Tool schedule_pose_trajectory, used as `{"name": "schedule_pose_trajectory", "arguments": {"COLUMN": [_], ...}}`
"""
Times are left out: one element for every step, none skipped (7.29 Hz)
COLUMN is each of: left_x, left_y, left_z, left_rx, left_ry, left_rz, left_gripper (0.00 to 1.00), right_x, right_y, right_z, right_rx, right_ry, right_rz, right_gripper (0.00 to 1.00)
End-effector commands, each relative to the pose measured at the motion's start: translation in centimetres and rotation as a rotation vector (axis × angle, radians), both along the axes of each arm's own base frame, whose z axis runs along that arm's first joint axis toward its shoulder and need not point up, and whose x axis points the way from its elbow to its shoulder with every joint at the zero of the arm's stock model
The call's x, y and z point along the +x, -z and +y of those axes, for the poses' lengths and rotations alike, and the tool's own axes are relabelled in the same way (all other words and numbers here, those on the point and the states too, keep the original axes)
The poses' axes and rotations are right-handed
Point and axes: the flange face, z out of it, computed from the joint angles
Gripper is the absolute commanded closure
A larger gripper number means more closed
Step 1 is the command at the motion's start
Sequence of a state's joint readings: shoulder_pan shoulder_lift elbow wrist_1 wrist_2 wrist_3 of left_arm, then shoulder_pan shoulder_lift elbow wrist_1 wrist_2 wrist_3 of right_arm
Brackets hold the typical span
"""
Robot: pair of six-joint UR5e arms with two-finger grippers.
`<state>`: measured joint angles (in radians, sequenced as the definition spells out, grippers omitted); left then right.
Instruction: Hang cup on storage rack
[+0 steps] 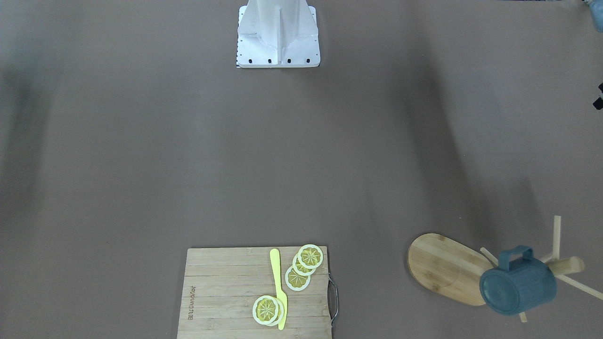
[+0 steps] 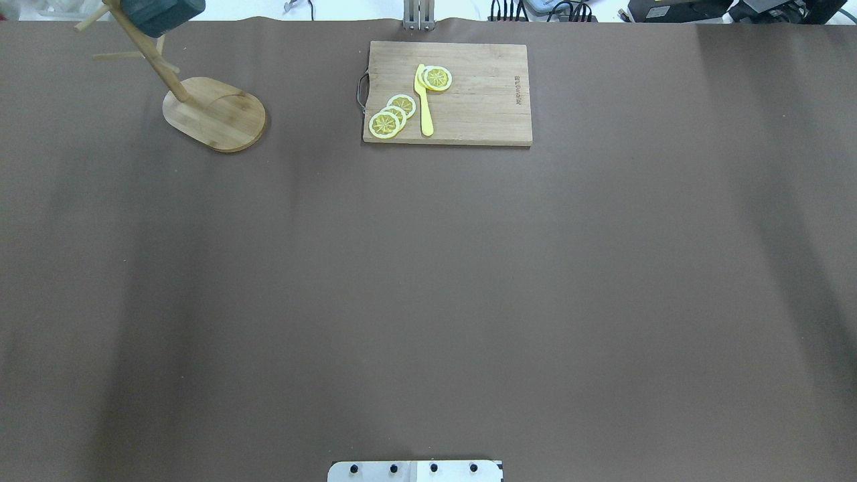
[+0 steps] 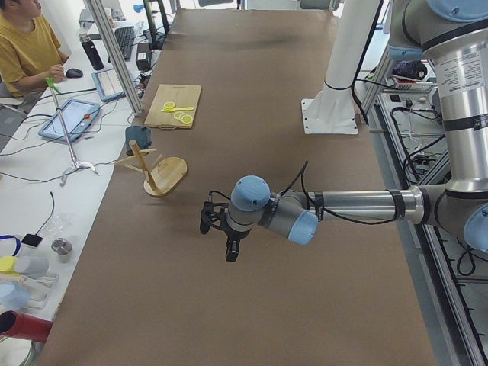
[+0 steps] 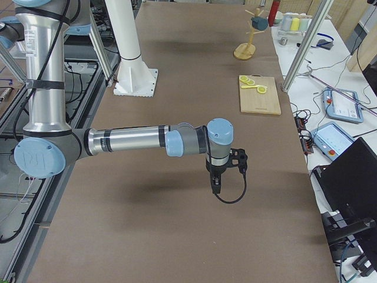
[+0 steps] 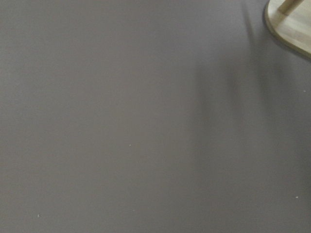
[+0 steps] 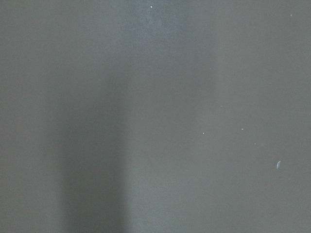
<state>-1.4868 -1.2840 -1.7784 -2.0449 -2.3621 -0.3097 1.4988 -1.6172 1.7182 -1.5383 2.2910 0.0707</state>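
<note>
The dark teal cup [image 1: 518, 284] hangs by its loop handle on a peg of the bamboo storage rack [image 1: 443, 268], tilted with its bottom toward the front camera. Cup [image 2: 164, 13] and rack [image 2: 214, 114] stand at the table's far left corner in the overhead view. A corner of the rack's base [image 5: 291, 24] shows in the left wrist view. My left gripper [image 3: 230, 253] hovers over bare table well short of the rack, pointing down. My right gripper [image 4: 215, 187] hovers over bare table on the other side. Both are wide open.
A wooden cutting board [image 2: 482, 100] with lemon slices [image 2: 392, 115] and a yellow knife [image 2: 424, 100] lies at the far middle edge. The white robot pedestal [image 1: 278, 35] stands at the near edge. A person [image 3: 27, 49] sits at a side desk beyond the rack.
</note>
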Motion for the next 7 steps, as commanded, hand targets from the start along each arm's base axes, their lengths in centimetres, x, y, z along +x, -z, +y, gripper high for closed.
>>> {"name": "schedule_pose_trajectory", "arguments": {"left_x": [0.0, 0.0, -0.1, -0.2, -0.5, -0.6, -0.3], "left_y": [-0.8, -1.5, -2.1, -2.4, -2.2, -2.9, -3.5], "left_z": [1.6, 2.8, 3.0, 2.8, 2.7, 3.1, 2.2], "left_rx": [-0.019, -0.020, 0.030, -0.019, -0.065, -0.082, -0.096], "left_ry": [-0.012, -0.032, -0.089, -0.087, -0.085, -0.088, -0.095], "left_rz": [-0.003, -0.010, -0.028, -0.035, -0.032, -0.033, -0.036], "left_gripper": [0.02, 0.02, 0.02, 0.02, 0.02, 0.02, 0.02], "right_x": [0.0, 0.1, 0.1, 0.1, 0.1, 0.0, -0.3], "right_y": [-1.4, -1.5, -2.2, -3.3, -3.5, -3.6, -3.8], "right_z": [0.7, 0.8, 0.7, 0.8, 1.0, 1.3, 1.3], "right_rx": [0.028, 0.027, 0.013, -0.008, -0.015, -0.017, -0.023], "right_ry": [0.061, 0.061, 0.060, 0.060, 0.061, 0.063, 0.069], "right_rz": [0.005, 0.008, 0.017, 0.015, 0.006, 0.000, -0.001], "right_gripper": [0.00, 0.00, 0.00, 0.00, 0.00, 0.00, 0.00]}}
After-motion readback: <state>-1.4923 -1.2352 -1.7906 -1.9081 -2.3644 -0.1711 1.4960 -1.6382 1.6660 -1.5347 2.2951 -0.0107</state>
